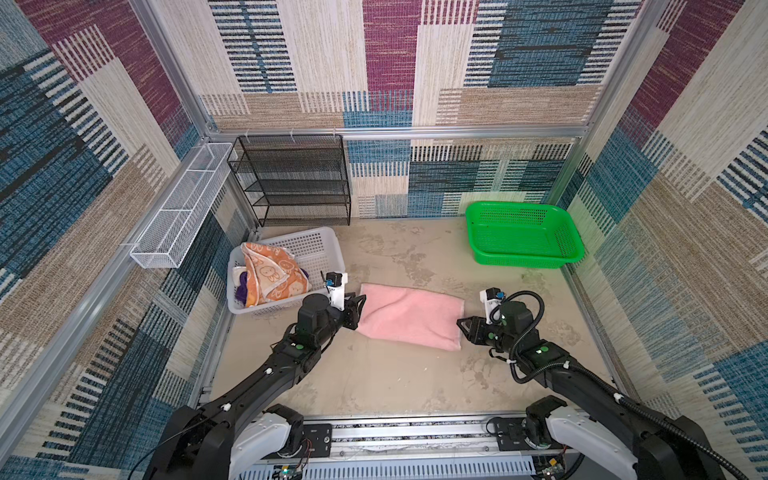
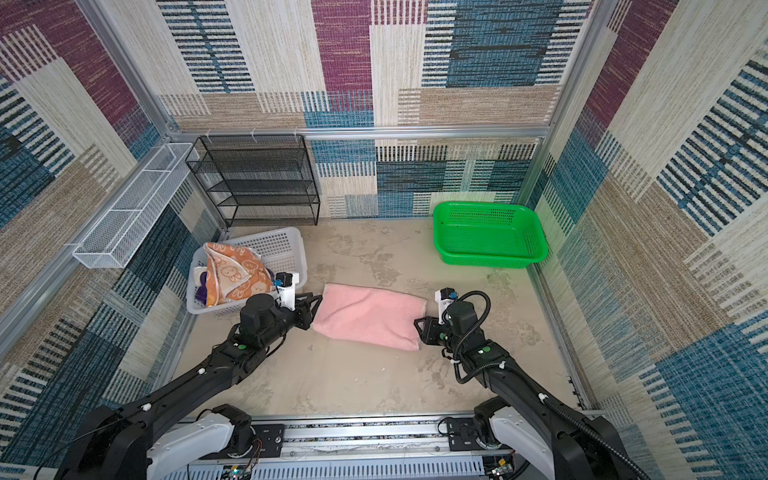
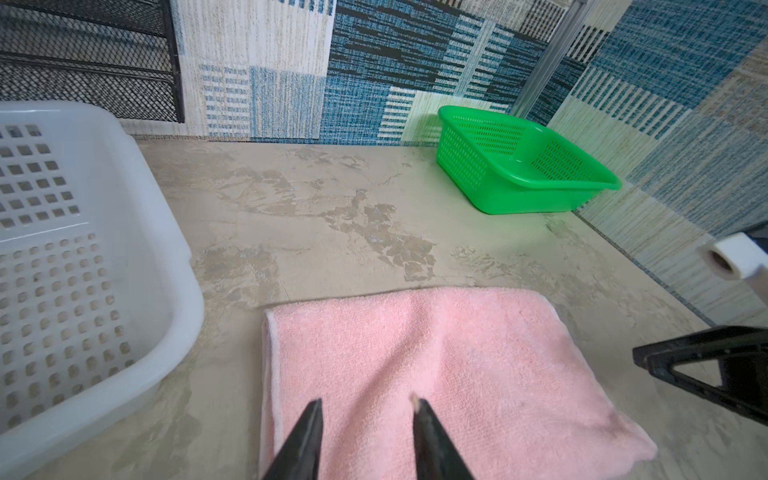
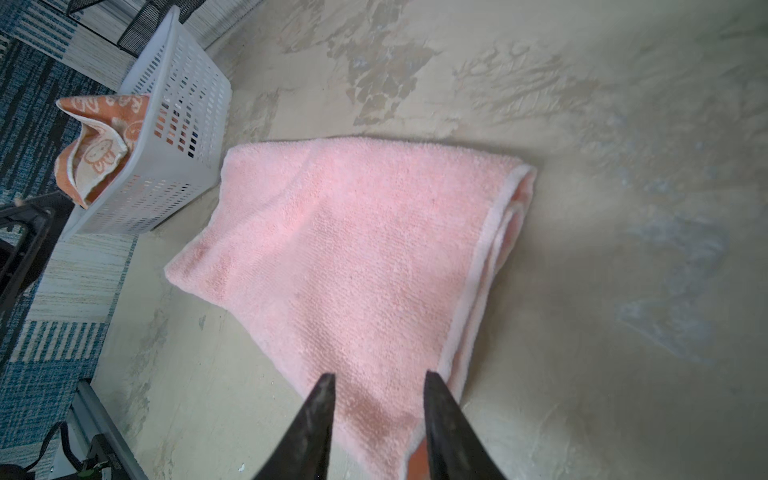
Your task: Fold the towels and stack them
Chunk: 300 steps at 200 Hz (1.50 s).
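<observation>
Top view: folded pink towel (image 1: pixel 409 318) lies at table (image 1: pixel 374 386) ctr, long axis left-right; left gripper (image 1: pixel 360 311) at its left end, right gripper (image 1: pixel 462 330) at right end, both w/ jaws apart, holding nothing.

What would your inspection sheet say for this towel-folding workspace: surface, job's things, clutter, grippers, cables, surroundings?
Surface: beige mottled tabletop, worn patches.
Job's things: pink terry towel folded flat mid-table; orange cartoon-print towel heaped in white perforated plastic basket.
Clutter: green perforated plastic basket, empty, far right.
Grippers: left gripper and right gripper open, at opposite ends of the pink towel.
Cables: black corrugated cable looped at right wrist, off the towel.
Surroundings: patchwork woven walls; black mesh shelf; white wire rack.
</observation>
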Motion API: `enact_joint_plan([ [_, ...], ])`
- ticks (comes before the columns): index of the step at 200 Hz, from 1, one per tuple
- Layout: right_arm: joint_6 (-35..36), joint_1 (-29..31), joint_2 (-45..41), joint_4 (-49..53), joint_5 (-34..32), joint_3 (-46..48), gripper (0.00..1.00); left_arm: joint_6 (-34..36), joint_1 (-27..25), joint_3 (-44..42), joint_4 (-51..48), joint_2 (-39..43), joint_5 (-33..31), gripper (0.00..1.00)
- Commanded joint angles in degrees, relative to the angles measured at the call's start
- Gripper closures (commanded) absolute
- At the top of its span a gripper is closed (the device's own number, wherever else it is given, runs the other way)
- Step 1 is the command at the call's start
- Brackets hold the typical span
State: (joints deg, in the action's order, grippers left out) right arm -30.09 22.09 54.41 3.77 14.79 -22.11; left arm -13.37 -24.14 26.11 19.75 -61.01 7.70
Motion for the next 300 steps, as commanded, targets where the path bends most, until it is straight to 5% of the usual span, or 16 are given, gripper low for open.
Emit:
enact_joint_plan([
  [1,0.1,0.5,1.8,-2.0,0.1,-1.7,0.61,0.1,-0.4,2.2,-1.5,-0.7,-0.4,0.6],
  [86,-2.8,2.6,7.7,-8.3,6.9,1.0,0.63,-4.5,-5.0,8.8,1.3,-18.5,1.2,0.64],
  [150,-5.1,2.7,11.9,-6.4,5.0,4.5,0.61,-9.6,-5.1,8.1,3.4,-30.5,-6.4,0.68],
  [202,-6.0,2.7,15.4,-2.5,-0.1,3.8,0.61,-6.7,-5.1,8.4,-0.6,-31.5,-16.1,0.68],
  [240,-6.4,2.7,16.0,-0.7,-1.7,2.7,0.6,-5.0,-5.1,8.8,-1.1,-31.0,-17.7,0.68],
  [300,-5.7,2.5,11.1,4.0,-8.1,-3.5,0.31,-5.6,-5.6,8.6,-0.1,-30.8,-15.5,0.68],
])
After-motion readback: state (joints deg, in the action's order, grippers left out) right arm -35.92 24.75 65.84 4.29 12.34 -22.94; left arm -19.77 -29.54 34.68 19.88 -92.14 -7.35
